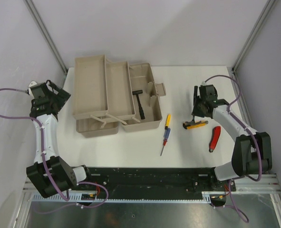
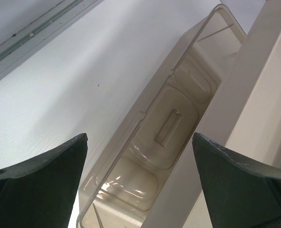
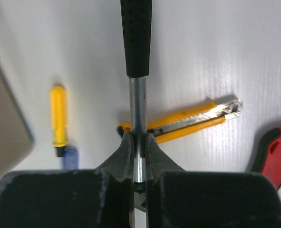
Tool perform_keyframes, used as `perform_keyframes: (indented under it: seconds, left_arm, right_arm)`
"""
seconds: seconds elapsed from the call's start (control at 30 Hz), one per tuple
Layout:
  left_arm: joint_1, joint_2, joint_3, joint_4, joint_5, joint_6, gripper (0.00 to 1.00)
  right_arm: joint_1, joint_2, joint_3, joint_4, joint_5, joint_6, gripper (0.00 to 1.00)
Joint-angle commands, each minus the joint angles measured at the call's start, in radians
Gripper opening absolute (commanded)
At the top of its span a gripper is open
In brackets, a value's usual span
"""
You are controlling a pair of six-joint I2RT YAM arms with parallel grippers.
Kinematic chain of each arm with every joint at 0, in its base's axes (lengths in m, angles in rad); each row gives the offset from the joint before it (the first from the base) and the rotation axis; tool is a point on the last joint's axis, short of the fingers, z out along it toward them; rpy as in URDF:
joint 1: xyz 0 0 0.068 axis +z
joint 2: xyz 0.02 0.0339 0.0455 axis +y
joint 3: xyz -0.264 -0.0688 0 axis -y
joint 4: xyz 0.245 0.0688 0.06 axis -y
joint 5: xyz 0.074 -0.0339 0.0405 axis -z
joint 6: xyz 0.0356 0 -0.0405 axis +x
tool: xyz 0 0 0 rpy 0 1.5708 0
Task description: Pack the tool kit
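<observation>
**Toolbox open, black-handled tool pinched in my right gripper**

My left arm rises from its base and bends toward the table's left edge. My left gripper [image 1: 54, 95] sits just beside the left side of the toolbox [image 1: 152, 124]. Its fingers [image 2: 59, 175] are spread wide and hold nothing. My left wrist camera looks between them onto the see-through lid [image 2: 178, 118], which lies flat against the white table [image 1: 188, 152].

The toolbox stands at the left middle of the table with its trays folded out to the left. A black hammer [image 1: 139, 104] lies in its right compartment. To the right of the box, a yellow-handled tool and a red and blue screwdriver [image 1: 165, 133] lie on the table.

My right arm curls in from the right edge. My right gripper [image 3: 138, 142] is clenched on the metal shaft of a black-handled tool [image 3: 138, 38], which is raised above the table. A yellow knife [image 1: 195, 125] lies just below it, with a red-handled tool [image 1: 215, 138] farther right.
</observation>
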Motion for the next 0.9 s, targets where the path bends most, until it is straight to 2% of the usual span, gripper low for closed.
perform_keyframes:
  seconds: [0.0, 0.2, 0.43, 0.73, 0.87]
  left_arm:
    - [-0.002, -0.009, -0.002, 0.032, 0.008, 0.018, 0.96]
    - [-0.004, -0.02, -0.002, 0.031, 0.011, 0.017, 0.96]
    - [-0.002, -0.025, -0.006, 0.032, 0.015, 0.016, 0.96]
    - [-0.002, -0.035, -0.017, 0.032, 0.015, 0.016, 0.96]
    - [-0.003, -0.034, -0.017, 0.032, 0.015, 0.016, 0.96]
  right_arm:
    - [0.035, -0.061, 0.122, 0.047, -0.136, 0.008, 0.0]
    - [0.193, -0.029, 0.287, 0.1, -0.145, 0.005, 0.0]
    - [0.34, 0.144, 0.451, 0.196, -0.125, 0.039, 0.0]
    - [0.426, 0.421, 0.676, 0.156, -0.085, 0.041, 0.0]
    - [0.461, 0.519, 0.75, 0.073, -0.045, 0.021, 0.0]
